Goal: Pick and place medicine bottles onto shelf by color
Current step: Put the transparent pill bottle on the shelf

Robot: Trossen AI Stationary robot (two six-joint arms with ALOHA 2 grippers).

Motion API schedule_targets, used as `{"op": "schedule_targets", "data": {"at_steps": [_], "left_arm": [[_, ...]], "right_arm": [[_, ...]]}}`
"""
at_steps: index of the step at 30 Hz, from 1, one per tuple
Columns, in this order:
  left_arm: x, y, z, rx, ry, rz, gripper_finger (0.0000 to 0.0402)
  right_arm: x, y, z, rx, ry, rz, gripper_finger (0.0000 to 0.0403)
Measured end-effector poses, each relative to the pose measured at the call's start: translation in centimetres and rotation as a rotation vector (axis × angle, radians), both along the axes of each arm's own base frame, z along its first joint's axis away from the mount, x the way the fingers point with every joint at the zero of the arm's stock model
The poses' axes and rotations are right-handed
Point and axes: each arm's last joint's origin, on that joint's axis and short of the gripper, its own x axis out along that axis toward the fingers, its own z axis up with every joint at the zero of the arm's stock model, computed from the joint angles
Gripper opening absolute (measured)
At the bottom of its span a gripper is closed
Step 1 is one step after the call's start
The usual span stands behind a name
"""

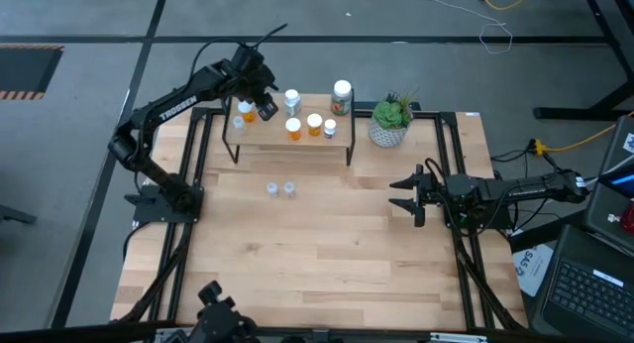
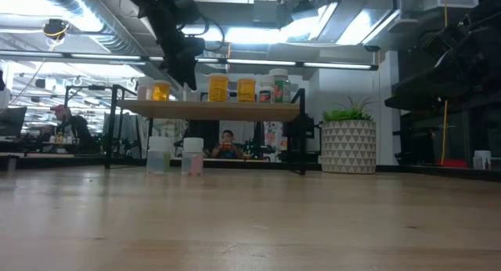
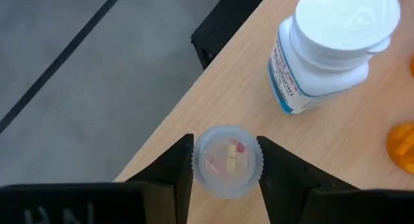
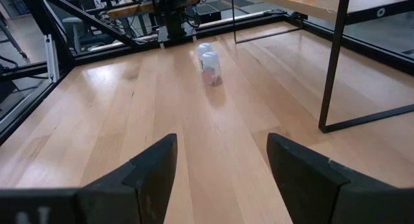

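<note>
Fingers of the left gripper [image 3: 225, 160] pinch a clear bottle [image 3: 228, 160] over the shelf's [image 1: 337, 143] left end; right gripper [image 1: 408, 194] waits spread, right.

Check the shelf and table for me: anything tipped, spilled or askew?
Nothing stands out. Bottles on the shelf stand upright; the left gripper holds a clear bottle at the shelf's edge. Two clear bottles stand upright on the table.

Grey floor [image 1: 89, 115], bright ceiling lights [image 2: 258, 36], cluttered workshop behind.
</note>
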Motion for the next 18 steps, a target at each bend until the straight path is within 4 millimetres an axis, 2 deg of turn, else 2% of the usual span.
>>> {"op": "schedule_targets", "data": {"at_steps": [6,18], "left_arm": [[0.2,-0.2,0.0,-0.002,0.009,-0.014,0.0132],[1.0,-0.4,-0.9,-0.027,0.039,-0.026,0.0160]], "right_arm": [[0.0,0.0,0.0,0.000,0.000,0.000,0.0241],[0.0,0.0,0.0,0.000,0.000,0.001,0.0241]]}}
